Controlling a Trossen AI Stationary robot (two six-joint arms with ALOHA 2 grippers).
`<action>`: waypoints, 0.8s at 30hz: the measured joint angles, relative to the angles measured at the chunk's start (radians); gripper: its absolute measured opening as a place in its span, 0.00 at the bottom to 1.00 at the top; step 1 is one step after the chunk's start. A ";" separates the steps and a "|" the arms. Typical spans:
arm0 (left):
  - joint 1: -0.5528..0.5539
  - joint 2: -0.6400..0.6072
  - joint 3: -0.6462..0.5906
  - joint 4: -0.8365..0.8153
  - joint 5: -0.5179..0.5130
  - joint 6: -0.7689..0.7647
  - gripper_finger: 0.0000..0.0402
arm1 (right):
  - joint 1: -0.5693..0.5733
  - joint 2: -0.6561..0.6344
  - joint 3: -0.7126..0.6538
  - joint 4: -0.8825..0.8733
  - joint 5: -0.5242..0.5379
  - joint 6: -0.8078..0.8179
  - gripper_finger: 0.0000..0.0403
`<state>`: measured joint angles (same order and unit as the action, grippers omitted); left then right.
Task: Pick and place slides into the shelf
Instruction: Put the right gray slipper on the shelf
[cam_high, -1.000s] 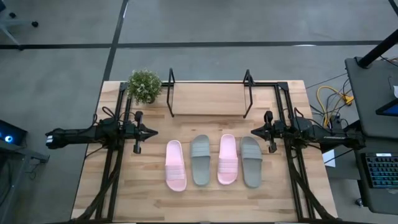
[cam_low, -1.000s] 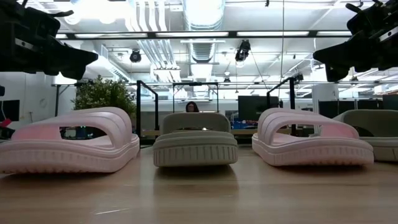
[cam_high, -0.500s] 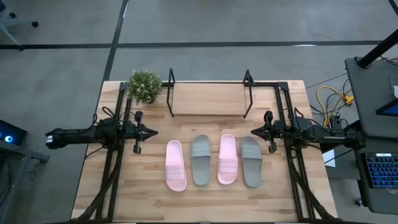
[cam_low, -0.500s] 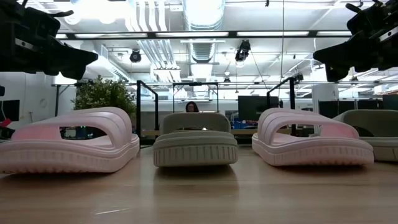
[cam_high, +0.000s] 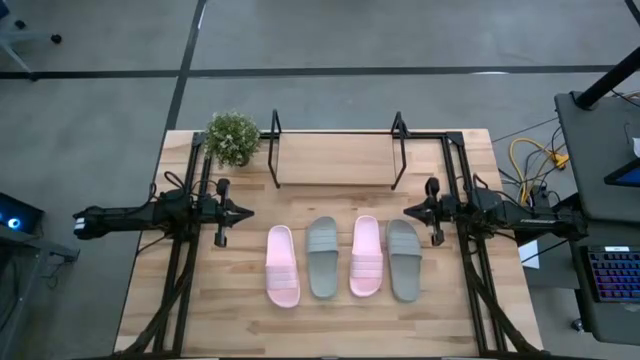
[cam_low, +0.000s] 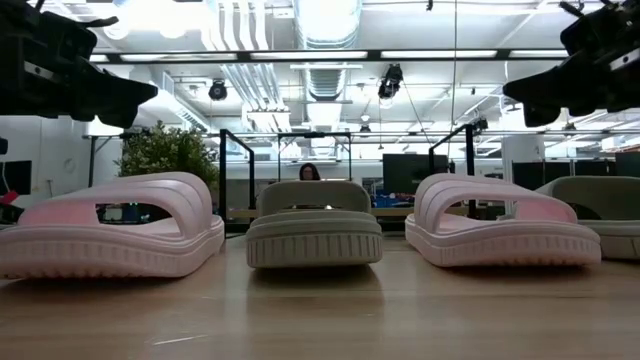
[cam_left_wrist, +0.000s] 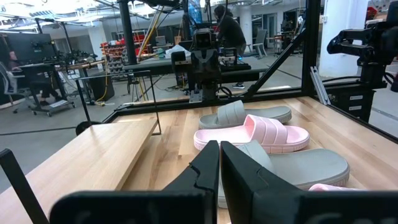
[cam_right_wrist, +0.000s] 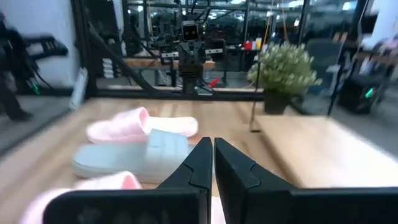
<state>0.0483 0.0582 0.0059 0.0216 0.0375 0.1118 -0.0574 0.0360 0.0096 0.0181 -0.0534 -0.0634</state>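
Four slides lie sole-down in a row on the wooden table: a pink one (cam_high: 283, 265), a grey one (cam_high: 322, 257), a pink one (cam_high: 366, 255) and a grey one (cam_high: 403, 259). The shelf (cam_high: 335, 157), a black wire rack over a light wooden base, stands behind them at the far edge. My left gripper (cam_high: 247, 211) hovers shut, left of the row, above the table. My right gripper (cam_high: 408, 211) hovers shut, right of the row. In the left wrist view the shut fingers (cam_left_wrist: 219, 163) point across the slides; the right wrist view shows its fingers (cam_right_wrist: 212, 158) likewise.
A small green potted plant (cam_high: 233, 138) stands at the shelf's left end. Black arm frames (cam_high: 186, 260) run along both table sides. Bare wood lies in front of the slides, toward the near edge. A person (cam_low: 309, 172) sits in the room beyond the table.
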 joint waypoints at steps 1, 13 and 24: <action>0.000 0.000 0.000 0.000 0.000 0.000 0.00 | 0.000 0.000 0.000 0.000 0.003 -0.037 0.02; 0.000 -0.001 0.000 0.022 -0.001 0.000 0.00 | 0.000 0.000 0.000 0.011 0.003 0.078 0.02; 0.000 0.000 0.000 0.103 0.000 -0.417 0.00 | 0.000 0.000 0.000 0.091 0.115 1.102 0.02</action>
<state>0.0483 0.0578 0.0059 0.1242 0.0380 -0.3048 -0.0570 0.0364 0.0097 0.1087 0.0614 1.0381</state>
